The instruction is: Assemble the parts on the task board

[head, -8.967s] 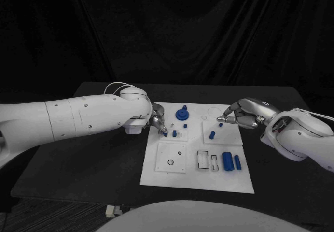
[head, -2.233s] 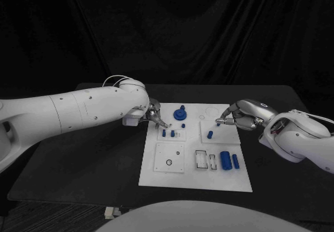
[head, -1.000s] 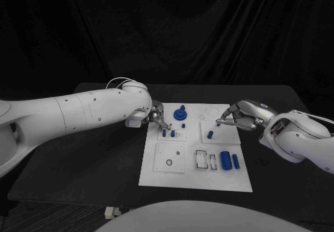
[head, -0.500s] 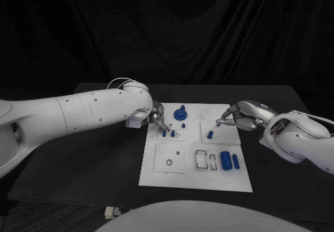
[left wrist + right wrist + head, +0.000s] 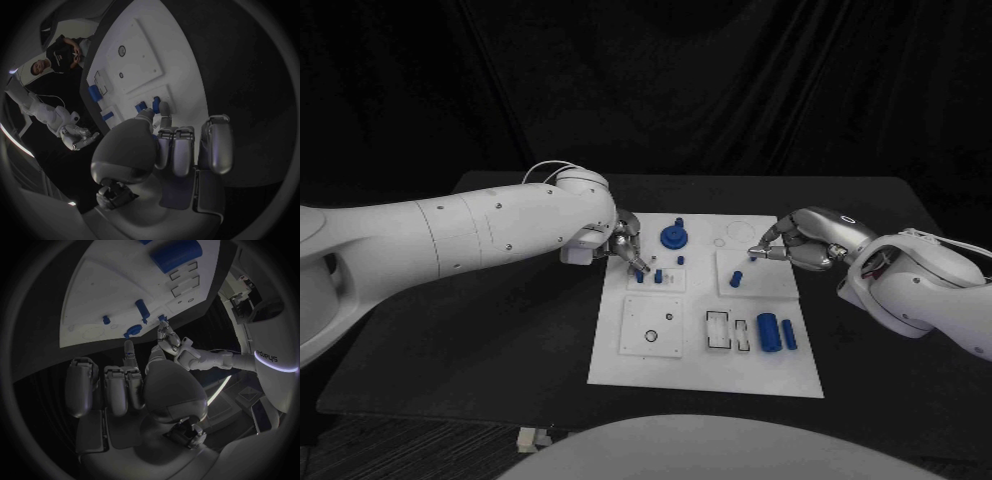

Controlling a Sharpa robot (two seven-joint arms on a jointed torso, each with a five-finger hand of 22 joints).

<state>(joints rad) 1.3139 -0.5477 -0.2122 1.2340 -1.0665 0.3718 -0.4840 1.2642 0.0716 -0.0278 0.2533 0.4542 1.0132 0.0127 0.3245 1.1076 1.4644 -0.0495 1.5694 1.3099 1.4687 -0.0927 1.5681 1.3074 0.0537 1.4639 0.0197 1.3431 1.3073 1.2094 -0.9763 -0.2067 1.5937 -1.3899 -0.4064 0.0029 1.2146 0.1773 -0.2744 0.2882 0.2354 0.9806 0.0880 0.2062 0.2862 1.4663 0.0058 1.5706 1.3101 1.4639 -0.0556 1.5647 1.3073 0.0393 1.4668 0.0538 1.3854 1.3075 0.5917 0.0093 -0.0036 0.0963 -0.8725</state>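
On the black bench [image 5: 516, 340] the white task board [image 5: 704, 345] lies at the centre of the head view, its long side running from twelve to six o'clock. Toward its eleven o'clock corner the left hand [image 5: 620, 243] reaches in from nine o'clock, fingertips [image 5: 640, 267] down on a small blue peg [image 5: 640, 274] that stands in a raised white block, with a second blue peg [image 5: 658, 276] just beside it at three o'clock; the left wrist view shows the thumb and a finger closing on one of these two pegs [image 5: 156, 104], the other fingers curled in, so this hand appears to pinch it, though the contact itself is too small to be certain. At twelve o'clock on the board stands a round blue gear-like part with a post [image 5: 676, 236]. The right hand [image 5: 790, 243] comes in from three o'clock at the board's one o'clock edge, its fingers bunched, and a small blue part [image 5: 753, 258] shows at its fingertips above another raised white block, where a short blue peg [image 5: 734, 280] stands; whether the hand actually grips that part I cannot tell. In the right wrist view one finger [image 5: 129, 351] points at the board near a blue piece [image 5: 132, 330]. Toward five o'clock on the board a large blue cylinder [image 5: 767, 331] lies beside a thinner blue cylinder [image 5: 790, 335], with two rectangular slots [image 5: 720, 331] just at their nine o'clock, and a square white plate with holes [image 5: 652, 328] sits near seven o'clock.
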